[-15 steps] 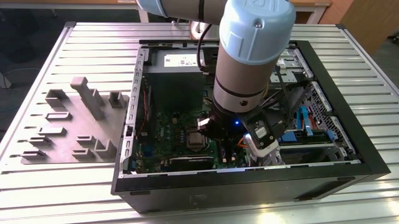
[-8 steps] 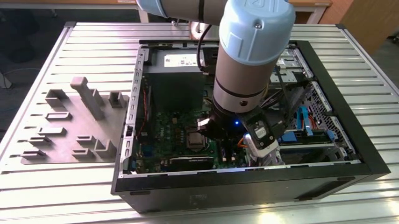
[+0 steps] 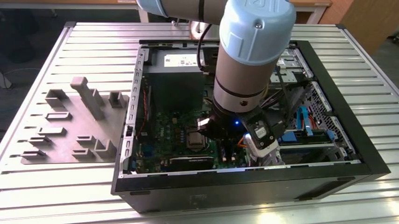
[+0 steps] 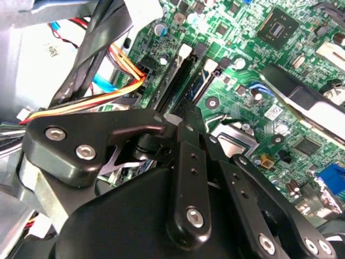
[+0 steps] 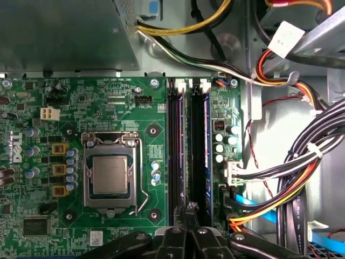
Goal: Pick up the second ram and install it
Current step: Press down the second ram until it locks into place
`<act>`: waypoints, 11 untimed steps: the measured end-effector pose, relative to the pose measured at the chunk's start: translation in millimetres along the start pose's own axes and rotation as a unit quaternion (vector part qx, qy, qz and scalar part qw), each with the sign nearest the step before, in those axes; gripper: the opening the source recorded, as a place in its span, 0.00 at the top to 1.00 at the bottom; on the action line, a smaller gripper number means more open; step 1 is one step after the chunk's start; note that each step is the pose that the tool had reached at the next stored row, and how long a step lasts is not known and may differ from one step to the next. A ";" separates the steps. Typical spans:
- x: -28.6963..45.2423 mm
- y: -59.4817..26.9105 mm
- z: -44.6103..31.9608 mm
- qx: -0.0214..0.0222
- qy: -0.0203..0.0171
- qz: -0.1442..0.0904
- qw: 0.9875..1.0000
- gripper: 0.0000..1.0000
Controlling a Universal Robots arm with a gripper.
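I'm seeing the gripper [image 5: 190, 208] hovering low over the motherboard [image 5: 108, 102], fingertips pinched narrow above the black slots [image 5: 175, 145]; they're holding nothing.

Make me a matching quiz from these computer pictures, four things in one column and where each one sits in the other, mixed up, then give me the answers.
Things:
1. processor socket
2. memory slots
3. grey parts tray
4. end effector

Places:
A. on the slatted table, outside the case, at the exterior view's left
B. low over one end of the long black slots
C. on the green board, beside the slots, under a metal latch frame
D. side by side on the green board, between the socket and the bundled cables

Pairs: 1-C, 2-D, 3-A, 4-B
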State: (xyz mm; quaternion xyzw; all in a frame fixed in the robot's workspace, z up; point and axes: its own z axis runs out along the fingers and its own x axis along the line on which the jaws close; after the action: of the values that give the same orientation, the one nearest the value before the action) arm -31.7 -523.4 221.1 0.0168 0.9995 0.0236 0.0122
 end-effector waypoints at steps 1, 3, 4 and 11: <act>0.0 -0.1 -4.3 0.001 0.000 0.000 1.000 0.89; -0.2 0.2 -10.6 0.001 0.000 0.000 1.000 0.89; -0.2 0.3 -13.1 0.001 0.000 0.000 1.000 0.89; -0.1 5.2 -14.9 0.000 0.000 0.000 1.000 0.89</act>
State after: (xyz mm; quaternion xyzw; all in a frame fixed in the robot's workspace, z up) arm -31.8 -519.0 236.2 0.0168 0.9995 0.0237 0.0120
